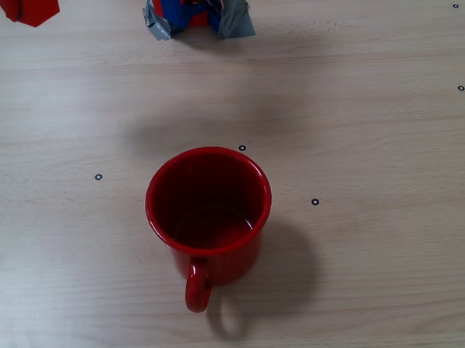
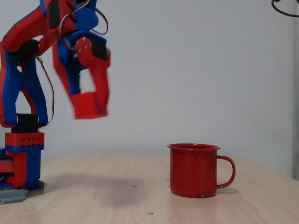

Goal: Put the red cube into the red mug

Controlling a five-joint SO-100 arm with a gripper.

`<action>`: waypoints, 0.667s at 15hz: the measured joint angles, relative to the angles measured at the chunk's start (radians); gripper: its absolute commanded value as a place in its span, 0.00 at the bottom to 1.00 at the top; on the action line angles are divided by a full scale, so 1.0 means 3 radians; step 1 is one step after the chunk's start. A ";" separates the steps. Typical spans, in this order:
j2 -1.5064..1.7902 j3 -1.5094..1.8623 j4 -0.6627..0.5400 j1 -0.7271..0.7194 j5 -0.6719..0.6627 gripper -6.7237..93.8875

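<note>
**Gripper raised with the red cube; mug empty on the table**

Side-on fixed view: the red and blue arm [image 2: 28, 70] stands at the left on its base, folded so that the gripper [image 2: 88, 105] hangs high above the table [image 2: 117, 196], pointing downward. Between its fingertips sits the red cube [image 2: 88, 106], pinched from both sides by the blue finger on the left and the red finger on the right; the image is slightly motion-blurred here. The cube is well clear of the tabletop and well to the left of the red mug [image 2: 194, 170]. A faint shadow lies on the wood beneath the gripper.

The mug stands upright on the table, right of centre, with its loop handle turned to the right in this view.

Overhead fixed view: the red mug [image 1: 210, 214] appears with its handle pointing toward the bottom edge. Its glossy red interior is visible down to the floor and holds nothing. A red piece [image 1: 27, 9] of the arm or its load enters at the top left corner; which it is cannot be told. The arm's taped base [image 1: 199, 12] shows at the top centre. Small ring marks dot the table [image 1: 371, 135].
</note>
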 measured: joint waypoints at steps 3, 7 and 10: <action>-0.0051 -0.0608 0.0005 -0.0307 0.0036 0.07; -0.0225 -0.1058 0.0005 -0.0787 0.0138 0.07; -0.0363 -0.1299 0.0005 -0.1258 0.0205 0.07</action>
